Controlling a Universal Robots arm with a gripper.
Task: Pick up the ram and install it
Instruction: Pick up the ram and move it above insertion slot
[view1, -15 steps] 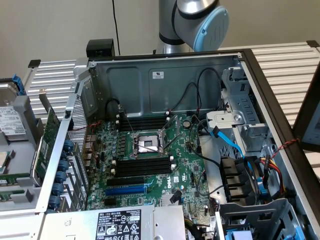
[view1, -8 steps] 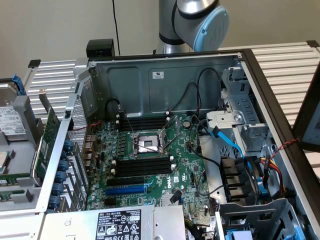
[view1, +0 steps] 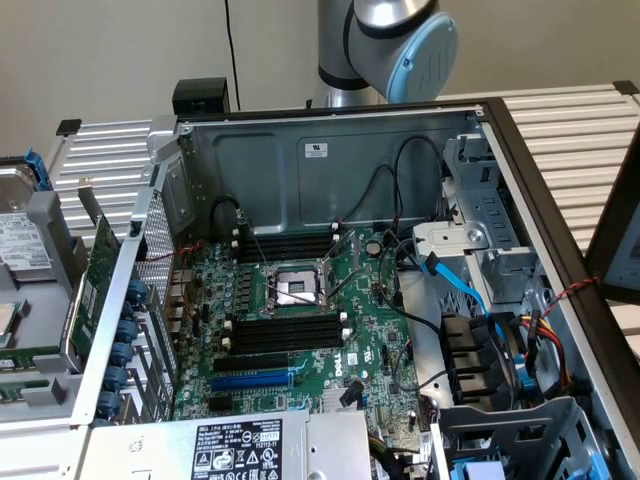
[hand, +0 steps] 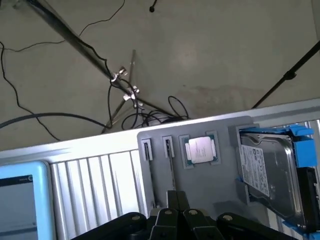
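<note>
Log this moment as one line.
gripper shut | near grey tray | tray holds processor, hard drive | memory slots empty

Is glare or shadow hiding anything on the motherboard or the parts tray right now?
Exterior view: even light, the motherboard readable, memory slots dark but distinct. Wrist view: mild sheen on the processor and hard drive; the tool is dark against the grey tray.

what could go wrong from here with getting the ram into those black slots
The shut gripper hangs over the grey holder tray, close to the square silver processor chip and the metal hard drive in its blue bracket; a sideways drift might knock either.
Black cables loop over the green motherboard near the long black empty slots and could snag an approach.
</note>
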